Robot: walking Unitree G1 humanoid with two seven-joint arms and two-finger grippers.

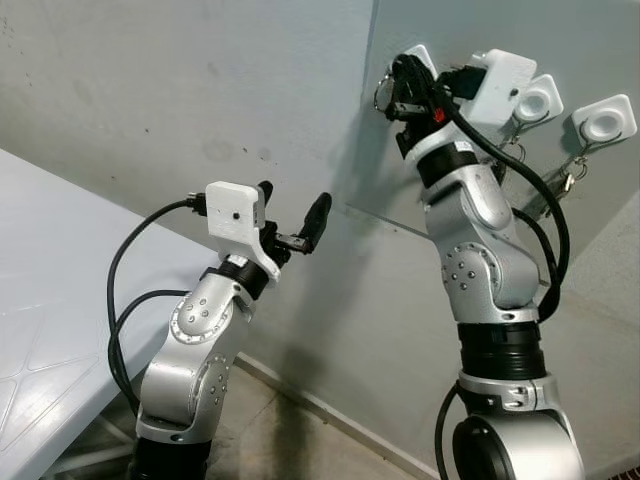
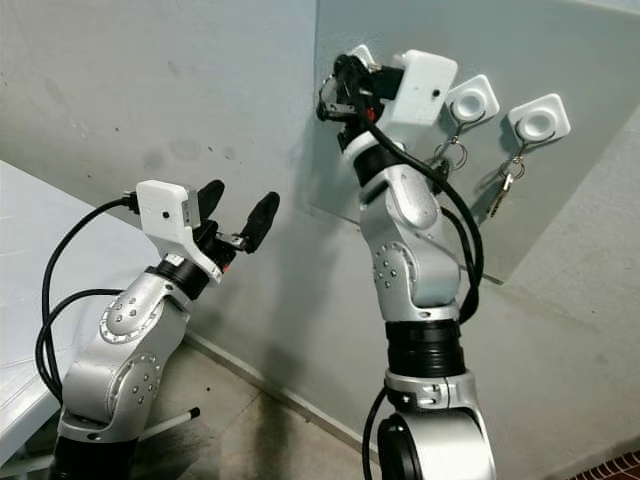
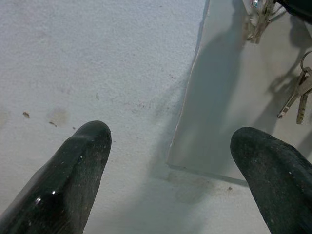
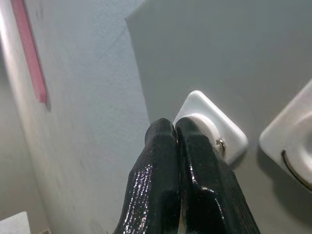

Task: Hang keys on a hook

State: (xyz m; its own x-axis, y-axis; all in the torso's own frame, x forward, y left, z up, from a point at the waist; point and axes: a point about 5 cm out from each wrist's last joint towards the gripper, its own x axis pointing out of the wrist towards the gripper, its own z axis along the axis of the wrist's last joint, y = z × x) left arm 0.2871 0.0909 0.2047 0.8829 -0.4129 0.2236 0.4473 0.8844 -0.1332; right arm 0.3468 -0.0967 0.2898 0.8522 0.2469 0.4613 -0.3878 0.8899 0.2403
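Fingers of right gripper (image 4: 174,127) pressed together at leftmost hook (image 4: 210,126), upper centre; left gripper (image 3: 170,146) fingers wide apart, lower left.

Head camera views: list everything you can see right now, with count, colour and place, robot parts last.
Hooks: three, white square pads, in a row on the grey panel.
Key bunches: two, silvery metal, hanging from the middle and right hooks.
Key ring: one, metal, at the right gripper by the left hook.
Panel: one, grey, mounted on the wall.
Wall: pale grey, stained.
Table: one, white, to the robot's left.
Floor: beige, dirty along the wall.
Left gripper: black fingers spread, raised, empty.
Right gripper: black fingers pressed together at the left hook.
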